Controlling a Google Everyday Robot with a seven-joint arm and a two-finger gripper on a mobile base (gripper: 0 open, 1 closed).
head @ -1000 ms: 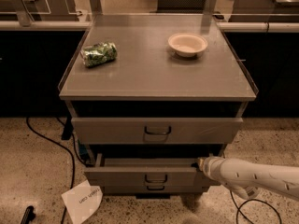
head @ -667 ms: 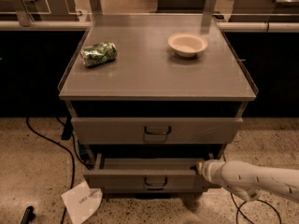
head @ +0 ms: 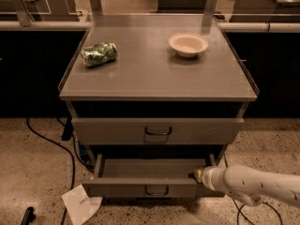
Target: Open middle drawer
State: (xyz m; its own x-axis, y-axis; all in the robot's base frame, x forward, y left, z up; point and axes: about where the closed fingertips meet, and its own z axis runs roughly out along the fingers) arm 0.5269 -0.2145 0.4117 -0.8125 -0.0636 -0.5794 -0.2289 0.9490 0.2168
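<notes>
Claw (head: 197,175) touches the right end of the middle drawer (head: 117,187), which stands pulled out under the upper drawer (head: 112,131); you cannot tell its grip. You have one bowl (head: 188,44) and one green bag (head: 99,54) on the surface (head: 154,76).

**Surfaces & finishes**

Grey metal cabinet top (head: 154,74): smooth, dull sheen. Pulled-out grey metal drawer (head: 122,187): matt. Gripper (head: 198,174) at drawer's right front corner; white arm shell (head: 253,184), smooth plastic-looking. Cream round bowl (head: 188,44): matt. Green crinkled bag (head: 99,54): glossy.
</notes>
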